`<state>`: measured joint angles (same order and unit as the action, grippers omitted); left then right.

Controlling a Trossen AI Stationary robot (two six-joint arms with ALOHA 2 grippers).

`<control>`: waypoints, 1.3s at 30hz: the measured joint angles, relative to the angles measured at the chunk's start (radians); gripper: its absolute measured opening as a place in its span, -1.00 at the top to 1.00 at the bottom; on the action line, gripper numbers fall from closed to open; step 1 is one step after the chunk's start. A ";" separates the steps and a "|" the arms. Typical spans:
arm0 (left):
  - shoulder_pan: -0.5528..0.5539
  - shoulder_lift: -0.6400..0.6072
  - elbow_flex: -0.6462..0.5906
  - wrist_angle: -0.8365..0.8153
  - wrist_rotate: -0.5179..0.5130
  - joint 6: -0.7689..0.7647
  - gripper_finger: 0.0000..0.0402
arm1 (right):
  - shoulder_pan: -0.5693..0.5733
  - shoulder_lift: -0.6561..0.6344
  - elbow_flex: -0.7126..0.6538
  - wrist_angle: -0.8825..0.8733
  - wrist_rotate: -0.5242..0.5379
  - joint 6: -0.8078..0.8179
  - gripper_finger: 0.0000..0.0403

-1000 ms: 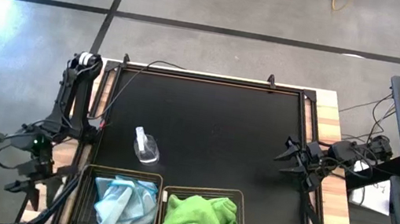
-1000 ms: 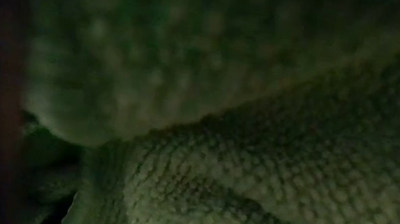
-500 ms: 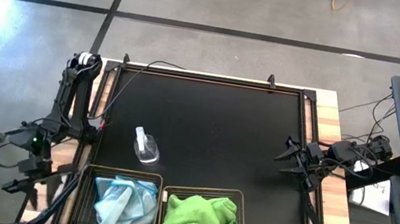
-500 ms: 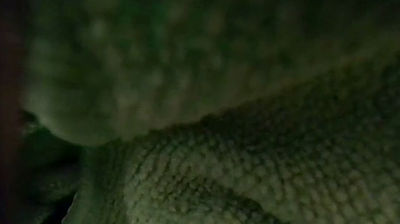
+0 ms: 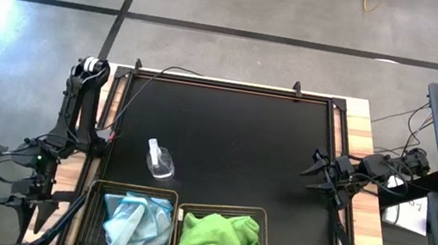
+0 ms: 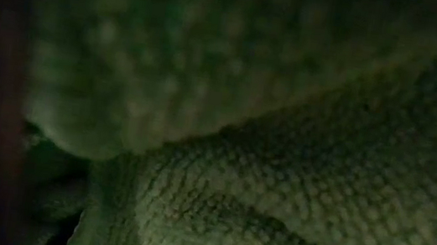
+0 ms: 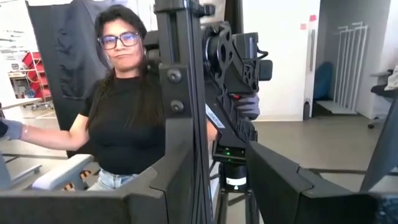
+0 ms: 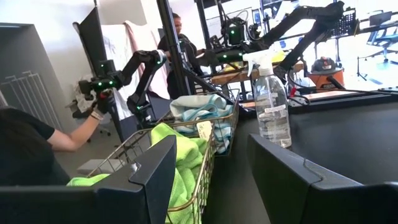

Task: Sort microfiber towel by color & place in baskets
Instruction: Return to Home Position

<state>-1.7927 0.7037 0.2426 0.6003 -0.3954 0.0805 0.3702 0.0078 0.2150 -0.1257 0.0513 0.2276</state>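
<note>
Left gripper [image 5: 23, 196] beside black table [image 5: 233, 142]; concrete floor [image 5: 238, 56], person [image 7: 124, 124] beyond.

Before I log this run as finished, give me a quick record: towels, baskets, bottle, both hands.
light blue towels: in left basket
green towels: in right basket
loose towels: none visible on table
spray bottle: upright on table, just beyond left basket
left hand: open, empty, off the table's left side
right hand: open, empty, at the table's right edge
low view: filled by green cloth
</note>
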 joint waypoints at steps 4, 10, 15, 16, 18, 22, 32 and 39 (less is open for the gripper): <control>0.000 -0.004 -0.026 0.029 0.002 0.011 0.31 | 0.000 0.000 0.000 0.000 0.000 0.005 0.05; 0.000 -0.034 -0.168 0.249 0.003 0.012 0.31 | 0.000 0.000 0.000 0.000 0.000 0.007 0.05; 0.001 -0.038 -0.217 0.287 0.026 0.037 0.31 | 0.000 0.000 0.000 0.000 0.001 0.007 0.05; 0.002 -0.033 -0.203 0.263 0.037 0.047 0.31 | 0.000 0.000 0.000 0.000 0.001 0.007 0.05; 0.001 -0.028 -0.178 0.233 0.052 0.054 0.31 | 0.000 0.000 -0.001 0.000 0.001 0.006 0.05; 0.001 -0.014 -0.151 0.224 0.053 0.032 0.31 | 0.000 0.000 -0.001 -0.019 0.002 -0.043 0.05; 0.001 -0.013 -0.151 0.205 0.058 0.041 0.31 | 0.000 0.014 -0.002 -0.233 0.002 -0.164 0.05; 0.001 -0.010 -0.153 0.207 0.058 0.050 0.31 | 0.000 0.013 -0.002 -0.237 0.002 -0.146 0.05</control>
<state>-1.7916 0.6937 0.0895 0.8070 -0.3370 0.1308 0.3702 0.0212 0.2127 -0.3626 0.0534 0.0816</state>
